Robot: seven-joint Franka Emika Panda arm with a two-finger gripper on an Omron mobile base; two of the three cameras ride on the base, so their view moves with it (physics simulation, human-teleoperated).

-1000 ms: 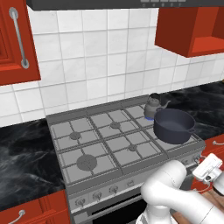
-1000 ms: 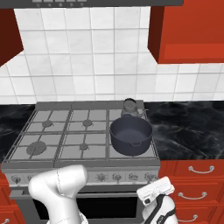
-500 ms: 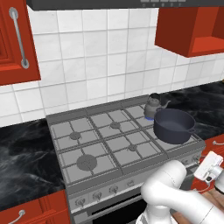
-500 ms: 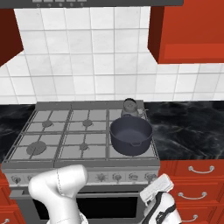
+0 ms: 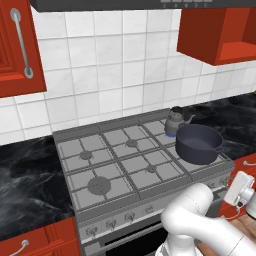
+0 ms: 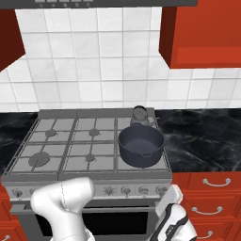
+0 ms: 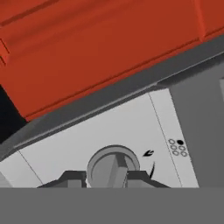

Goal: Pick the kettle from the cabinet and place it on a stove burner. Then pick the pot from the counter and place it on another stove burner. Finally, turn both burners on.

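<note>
- The jaws [image 7: 106,177] sit on either side of a grey stove knob [image 7: 113,165], open around its ridge, not grasping it.
- The knob sits on the stove's pale front panel [image 7: 131,127], with red drawers [image 7: 87,48] beyond.
- The pot [image 5: 199,143] rests on the front right burner of the stove [image 5: 125,165].
- The kettle [image 5: 176,120] stands just behind the pot on the rear right burner.
- Black marble tabletop [image 6: 202,136] flanks the stove.

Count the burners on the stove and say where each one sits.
6: in the left base view, four free across the back and front; two presumably hidden under kettle and pot.
</note>
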